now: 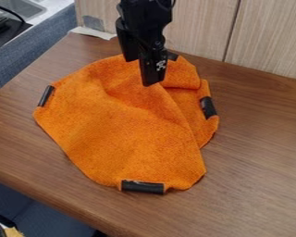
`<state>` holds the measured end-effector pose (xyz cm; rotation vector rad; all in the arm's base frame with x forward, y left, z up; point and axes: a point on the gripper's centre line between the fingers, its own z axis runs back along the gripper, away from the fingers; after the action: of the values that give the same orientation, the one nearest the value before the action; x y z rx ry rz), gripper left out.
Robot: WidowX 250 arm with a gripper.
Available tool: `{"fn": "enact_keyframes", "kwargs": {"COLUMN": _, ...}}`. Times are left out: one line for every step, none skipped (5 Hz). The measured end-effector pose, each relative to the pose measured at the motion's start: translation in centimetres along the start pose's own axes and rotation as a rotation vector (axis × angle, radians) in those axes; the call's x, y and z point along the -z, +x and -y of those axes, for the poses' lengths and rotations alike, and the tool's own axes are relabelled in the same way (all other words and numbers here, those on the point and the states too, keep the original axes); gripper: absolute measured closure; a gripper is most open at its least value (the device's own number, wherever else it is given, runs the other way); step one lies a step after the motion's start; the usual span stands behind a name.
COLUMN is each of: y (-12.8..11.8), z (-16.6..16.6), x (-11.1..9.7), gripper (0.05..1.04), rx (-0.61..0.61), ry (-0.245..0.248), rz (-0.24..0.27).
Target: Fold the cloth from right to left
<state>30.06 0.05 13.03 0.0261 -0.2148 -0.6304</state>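
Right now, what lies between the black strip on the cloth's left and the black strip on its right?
In the camera view, only the creased orange cloth lies between the left black strip and the right black strip.

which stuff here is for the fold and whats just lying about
For the fold:
- orange fabric cloth with black edge strips
- black robot gripper
- brown wooden tabletop

Just there:
- pale flat strip at the tabletop's far edge
- grey metal sink
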Motion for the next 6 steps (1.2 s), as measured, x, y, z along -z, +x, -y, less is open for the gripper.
{"fn": "enact_keyframes", "kwargs": {"y": -0.1, "z": 0.1, "x": 0.7, "gripper": 0.083, "rx": -0.011, "ry": -0.014, "rz": -0.019}}
{"fn": "enact_keyframes", "kwargs": {"y": 1.7, "z": 1.8, "x": 1.4, "gripper": 0.083, "rx": -0.044, "ry": -0.007, "rz": -0.009}}
{"fn": "enact_keyframes", "kwargs": {"y": 3.8, "z": 3.3, "x": 3.2, "gripper": 0.083, "rx": -0.053, "ry": -0.031, "rz": -0.014}}
{"fn": "enact_keyframes", "kwargs": {"y": 5.8, "z": 5.1, "x": 5.8, "gripper": 0.083, "rx": -0.055, "ry": -0.083, "rz": -0.039}}
{"fn": "enact_keyframes", "kwargs": {"y": 7.0, "z": 5.7, "x": 7.5, "gripper": 0.083, "rx": -0.076, "ry": -0.102, "rz": -0.064}}
{"fn": "enact_keyframes", "kwargs": {"y": 7.4, "z": 6.2, "x": 8.9, "gripper": 0.083, "rx": -0.158, "ry": -0.141, "rz": -0.069}}
